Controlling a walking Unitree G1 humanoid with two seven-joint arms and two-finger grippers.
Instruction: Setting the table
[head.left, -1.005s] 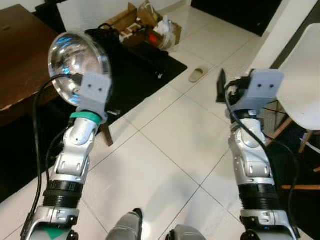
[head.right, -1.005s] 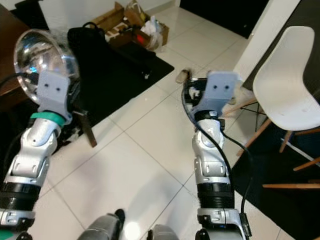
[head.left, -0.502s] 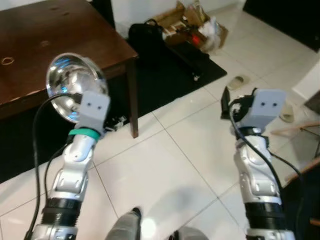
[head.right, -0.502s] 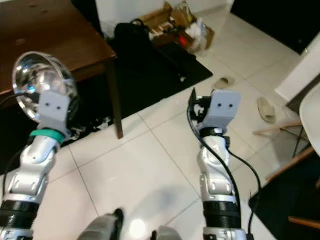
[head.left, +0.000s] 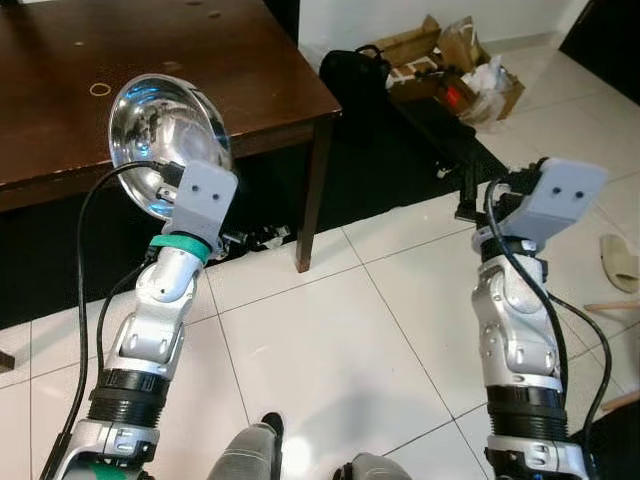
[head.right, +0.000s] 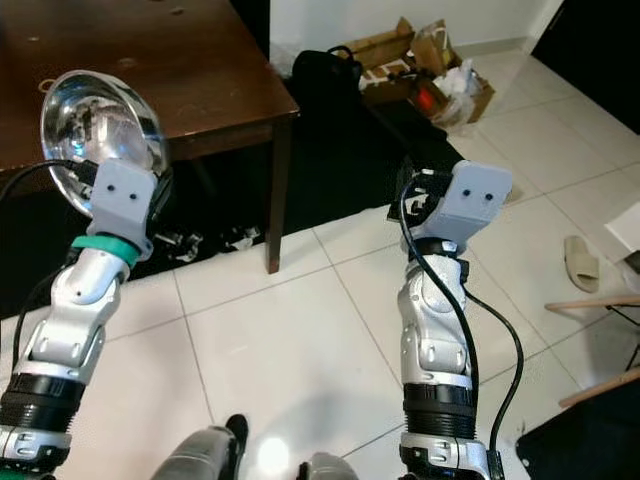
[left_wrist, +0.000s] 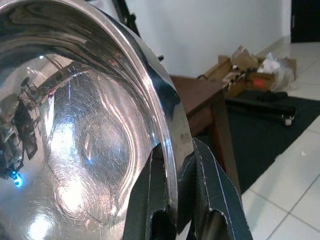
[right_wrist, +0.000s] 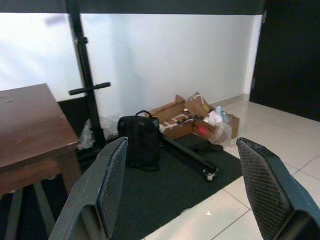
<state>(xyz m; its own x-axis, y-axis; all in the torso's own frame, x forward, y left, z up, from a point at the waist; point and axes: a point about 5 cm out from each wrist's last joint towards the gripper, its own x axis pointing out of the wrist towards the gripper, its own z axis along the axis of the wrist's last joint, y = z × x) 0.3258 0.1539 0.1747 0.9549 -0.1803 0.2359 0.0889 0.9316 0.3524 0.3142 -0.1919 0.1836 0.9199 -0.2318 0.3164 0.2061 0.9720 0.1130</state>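
The left pincer (left_wrist: 172, 200) is clenched on the rim of the steel bowl (head.left: 165, 140), holding it tilted on edge just above the near edge of the brown desk (head.left: 150, 60), presumably for carrying, while the right pincer (right_wrist: 180, 190), released and empty, hangs beyond the desk's corner.

The round polished-steel bowl (head.left: 165, 140) is mirror-bright silver with pale blue glints in its hollow, and the left tool (left_wrist: 192, 200) that clasps its rim has matt black fingers under a lavender-grey housing with a teal band at the wrist. The dark brown wooden surface (head.left: 240, 60) carries a few pale ring marks near its far edge, above a floor of glossy white square tiles (head.left: 330, 350) lined with thin dark grout and a black mat (head.left: 400, 150). The right tool (right_wrist: 185, 185) has black fingers with finely cross-hatched pads, and beyond stand a black backpack (right_wrist: 141, 140), tan cardboard boxes (right_wrist: 172, 117) with a red patch, a beige slipper (head.right: 582, 262) and a white wall (right_wrist: 165, 55).
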